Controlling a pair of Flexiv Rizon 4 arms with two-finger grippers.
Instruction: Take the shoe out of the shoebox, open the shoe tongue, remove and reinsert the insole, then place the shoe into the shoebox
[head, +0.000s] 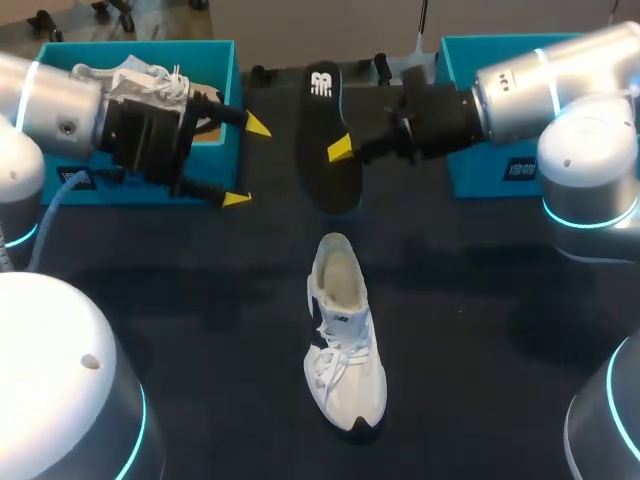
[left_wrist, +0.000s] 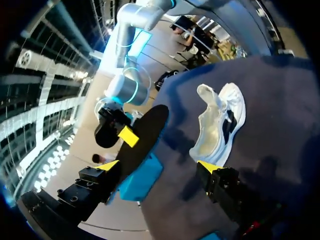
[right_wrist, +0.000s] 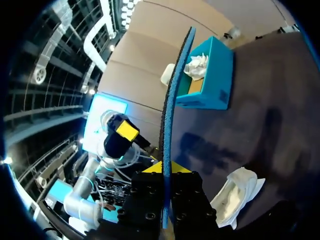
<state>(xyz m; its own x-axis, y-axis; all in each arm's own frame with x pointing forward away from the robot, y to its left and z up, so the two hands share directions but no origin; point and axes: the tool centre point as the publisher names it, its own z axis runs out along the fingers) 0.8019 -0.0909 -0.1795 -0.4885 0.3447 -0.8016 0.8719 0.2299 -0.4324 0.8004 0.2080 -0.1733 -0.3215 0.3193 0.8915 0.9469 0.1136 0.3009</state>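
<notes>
Left shoebox (head: 55, 190): holds second shoe (head: 130, 75), white. Right shoebox (head: 465, 170): interior mostly hidden by arm. Right tool (head: 342, 150) clamped on black insole (head: 322, 100), between the boxes. Left tool (head: 247, 162) released, empty, at left shoebox edge. Shoe (head: 345, 340) upright mid-bench (head: 200, 300), open room around it.

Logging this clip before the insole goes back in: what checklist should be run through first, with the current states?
1. Insole held by right gripper: ok, clamped from both sides.
2. Shoe upright, opening facing up: ok.
3. Shoe opened wide enough for the insole: cannot tell.
4. Left gripper free to steady the shoe: ok, open and empty.
5. Insole lined up over the shoe opening: not ok, held off beyond the heel.
</notes>
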